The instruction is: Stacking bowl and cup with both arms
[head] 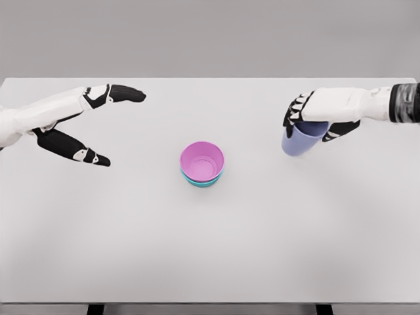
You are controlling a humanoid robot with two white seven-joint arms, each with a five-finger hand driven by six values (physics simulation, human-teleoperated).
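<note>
A pink bowl (pixel 202 161) sits nested inside a teal bowl (pixel 197 182) near the middle of the white table (pixel 210 249). To its right, my right hand (pixel 314 121) is shut on a lavender cup (pixel 299 140), which hangs tilted a little above the table. My left hand (pixel 108 125) hovers at the left, well away from the bowls, with its fingers spread and nothing in them.
The table's far edge runs across the top and its near edge along the bottom. Two dark table legs (pixel 96 308) show below the front edge.
</note>
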